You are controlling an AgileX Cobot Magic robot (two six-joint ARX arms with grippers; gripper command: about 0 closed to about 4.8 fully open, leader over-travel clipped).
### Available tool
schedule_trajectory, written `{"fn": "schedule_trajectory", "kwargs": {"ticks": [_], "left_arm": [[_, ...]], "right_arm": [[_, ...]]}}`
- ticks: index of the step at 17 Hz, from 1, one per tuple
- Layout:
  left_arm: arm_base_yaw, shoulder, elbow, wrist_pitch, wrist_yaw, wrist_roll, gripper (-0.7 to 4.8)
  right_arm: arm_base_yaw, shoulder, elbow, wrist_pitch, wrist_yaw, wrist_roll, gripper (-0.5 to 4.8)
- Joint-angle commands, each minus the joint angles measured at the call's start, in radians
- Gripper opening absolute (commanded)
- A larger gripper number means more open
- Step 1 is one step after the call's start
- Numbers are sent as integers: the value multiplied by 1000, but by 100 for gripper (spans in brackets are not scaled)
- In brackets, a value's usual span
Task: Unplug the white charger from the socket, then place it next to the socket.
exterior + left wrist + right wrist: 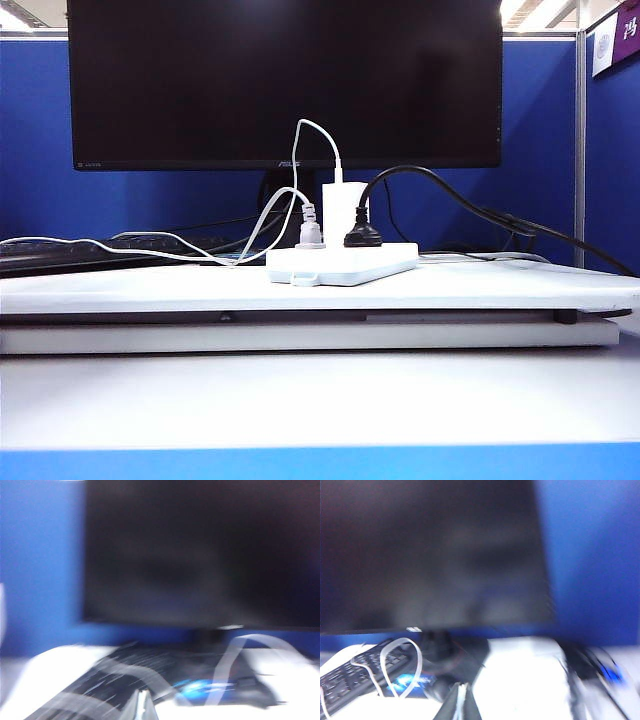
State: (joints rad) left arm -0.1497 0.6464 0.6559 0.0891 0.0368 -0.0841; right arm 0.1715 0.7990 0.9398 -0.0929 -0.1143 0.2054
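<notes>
White charger seen plugged upright in socket, between grey-white plug and black plug. Unplugging not yet begun. Left gripper and right gripper pictured with tips together, nothing held, neither near socket. Next: approach to socket required, jaws to be opened, charger gripped and pulled straight up.

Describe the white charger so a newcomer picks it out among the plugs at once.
In front of the big black monitor lies the socket, a flat white power strip. Three things stand in it: the white charger is the middle one. It is a tall white block, cable rising from its top, between the small grey plug and the black plug.
</notes>
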Motion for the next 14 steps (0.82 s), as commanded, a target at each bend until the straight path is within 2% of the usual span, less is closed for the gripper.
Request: {"fn": "schedule_trajectory", "kwargs": {"ticks": [1, 3, 4, 6, 9, 12, 13, 14], "left_arm": [[-2, 241, 214, -69, 289, -1, -5], [-15, 367, 330, -117, 421, 5, -5], [-33, 459, 403, -150, 490, 30, -5], [-73, 565, 466, -189, 562, 64, -5], [-171, 655, 472, -241, 569, 96, -5], [-264, 713, 473, -277, 563, 186, -5], [-290, 725, 473, -286, 558, 190, -5], [-327, 743, 473, -291, 557, 210, -5]], "right_arm": [[1, 201, 187, -39, -135, -34, -6], [7, 333, 309, -129, -157, -90, -6], [45, 421, 377, -157, -158, -114, -6], [75, 510, 430, -164, -190, -164, -6], [105, 591, 439, -177, -287, -217, -6], [114, 674, 439, -168, -289, -272, -6], [114, 703, 439, -169, -290, -306, -6], [114, 744, 439, -171, -343, -319, -6]]}}
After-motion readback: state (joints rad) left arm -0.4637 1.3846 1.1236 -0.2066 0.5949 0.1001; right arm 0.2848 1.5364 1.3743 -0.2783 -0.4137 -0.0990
